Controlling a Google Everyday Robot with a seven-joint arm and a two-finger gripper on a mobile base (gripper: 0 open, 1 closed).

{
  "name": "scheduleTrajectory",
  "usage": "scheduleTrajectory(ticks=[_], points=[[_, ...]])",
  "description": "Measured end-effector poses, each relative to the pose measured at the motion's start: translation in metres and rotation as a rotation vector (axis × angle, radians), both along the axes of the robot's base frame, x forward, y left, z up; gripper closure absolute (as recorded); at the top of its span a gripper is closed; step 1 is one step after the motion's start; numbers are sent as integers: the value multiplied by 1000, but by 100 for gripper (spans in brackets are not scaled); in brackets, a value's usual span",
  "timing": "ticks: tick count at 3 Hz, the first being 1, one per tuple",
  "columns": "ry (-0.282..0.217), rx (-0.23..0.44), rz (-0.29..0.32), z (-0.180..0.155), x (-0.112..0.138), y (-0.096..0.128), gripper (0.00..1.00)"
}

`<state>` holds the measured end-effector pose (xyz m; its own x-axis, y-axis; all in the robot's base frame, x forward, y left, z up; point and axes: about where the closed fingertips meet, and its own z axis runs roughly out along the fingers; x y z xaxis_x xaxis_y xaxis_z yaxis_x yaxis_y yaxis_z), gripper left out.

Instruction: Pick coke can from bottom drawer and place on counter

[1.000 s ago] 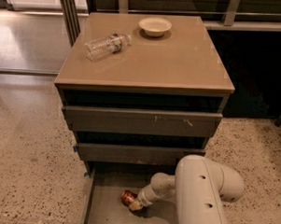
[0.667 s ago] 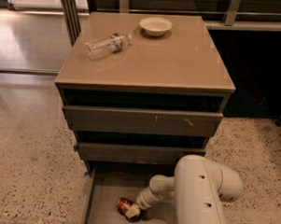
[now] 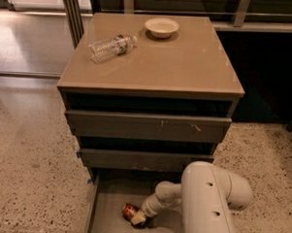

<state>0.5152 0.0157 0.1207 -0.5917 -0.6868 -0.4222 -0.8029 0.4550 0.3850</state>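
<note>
The coke can [image 3: 129, 211] lies on its side on the floor of the open bottom drawer [image 3: 107, 219], silver end facing left. My gripper [image 3: 138, 217] reaches down into that drawer from the white arm at the lower right and sits right against the can's right end. The counter [image 3: 158, 56] is the glossy tan top of the dark cabinet, above the two shallower drawers.
A clear plastic water bottle [image 3: 111, 46] lies on its side at the counter's back left. A small white bowl [image 3: 161, 27] stands at the counter's back middle. My white arm [image 3: 210, 204] fills the lower right. Speckled floor surrounds the cabinet.
The can and my gripper have shifted slightly left and towards the drawer's front. The counter's objects have not moved.
</note>
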Motion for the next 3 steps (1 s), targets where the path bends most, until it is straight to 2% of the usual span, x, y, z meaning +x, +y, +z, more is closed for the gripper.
scheduleTrajectory(ticks=[1, 3], points=[[-14, 58, 44, 22, -5, 10, 100], [-103, 218, 124, 96, -12, 26, 100]])
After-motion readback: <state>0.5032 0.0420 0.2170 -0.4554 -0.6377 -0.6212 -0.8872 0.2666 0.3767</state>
